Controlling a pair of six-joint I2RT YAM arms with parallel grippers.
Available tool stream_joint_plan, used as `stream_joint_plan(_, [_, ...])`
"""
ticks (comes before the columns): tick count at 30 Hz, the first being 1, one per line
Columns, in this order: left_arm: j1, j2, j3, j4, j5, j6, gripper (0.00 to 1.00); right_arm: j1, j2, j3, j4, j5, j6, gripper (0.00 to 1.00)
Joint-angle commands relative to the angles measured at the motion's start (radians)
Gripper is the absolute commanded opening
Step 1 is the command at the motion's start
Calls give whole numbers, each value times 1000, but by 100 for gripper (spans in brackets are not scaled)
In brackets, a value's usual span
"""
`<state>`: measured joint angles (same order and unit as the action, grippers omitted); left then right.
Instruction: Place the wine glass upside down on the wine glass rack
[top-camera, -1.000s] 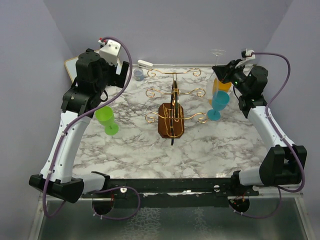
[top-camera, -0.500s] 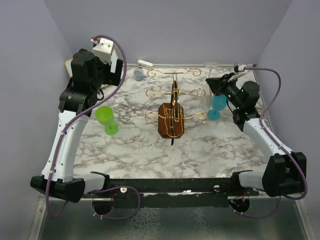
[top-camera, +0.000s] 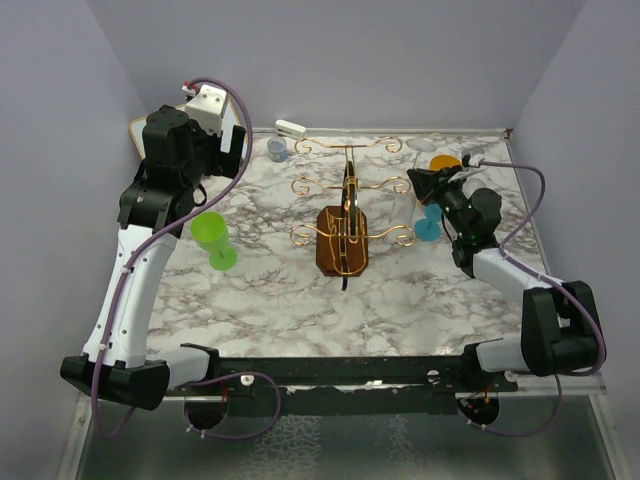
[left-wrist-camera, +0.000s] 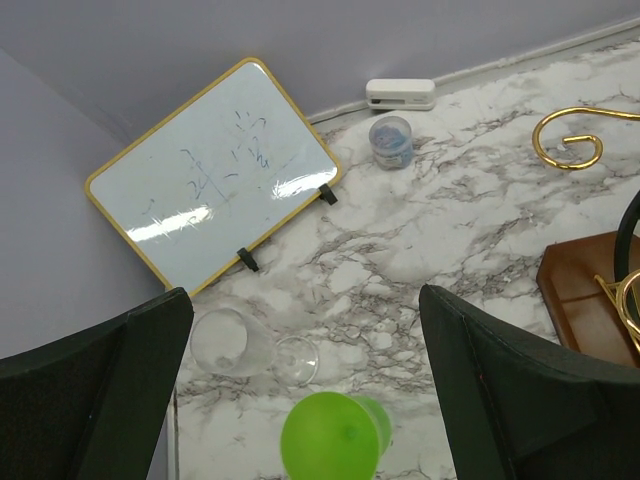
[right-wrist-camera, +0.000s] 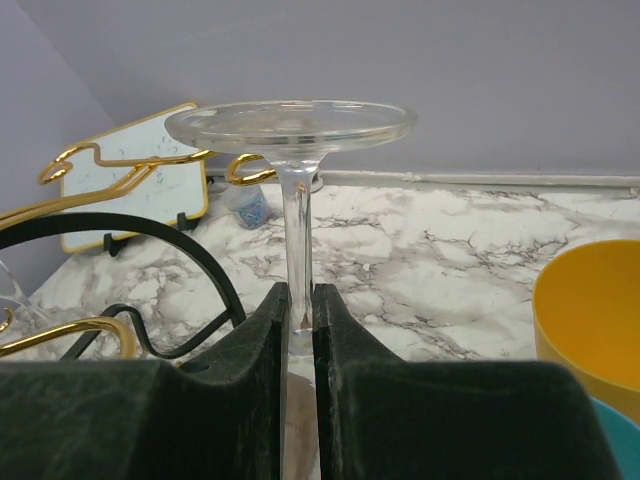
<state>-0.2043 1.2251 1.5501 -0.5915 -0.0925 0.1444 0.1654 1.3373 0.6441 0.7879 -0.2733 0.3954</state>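
Just right of the rack (top-camera: 348, 205), right end effector (right-wrist-camera: 300, 300) is clamping the upside-down glass (right-wrist-camera: 296, 190) by its stem; left end effector (left-wrist-camera: 305, 300) is hovering, fingers spread apart.

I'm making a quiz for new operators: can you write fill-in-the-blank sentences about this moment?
1. The right pincer grips the wine glass by its ____.
2. That glass's foot points ____.
3. The left pincer, over the green goblet, stands ____.
4. The wine glass rack stands on a ____ wooden base.
Missing words: stem; up; open; brown.
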Motion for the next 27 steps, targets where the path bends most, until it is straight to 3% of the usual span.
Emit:
stream_joint_plan(1, [7,-31,-6,22,31,10,99,3,64,-5,240,-20,-27,1])
stream_joint_plan(10, [7,-25,-15,-7,97,32,99,3,152,1,369,-136,-142,1])
stream_joint_plan(20, [7,-5,-8,-37,149,47,99,5,255,-9,539,-231,-122,1])
stream_joint_plan(27, [7,7,-7,-45,172,50,98,12,318,37,554,-273,-104,1])
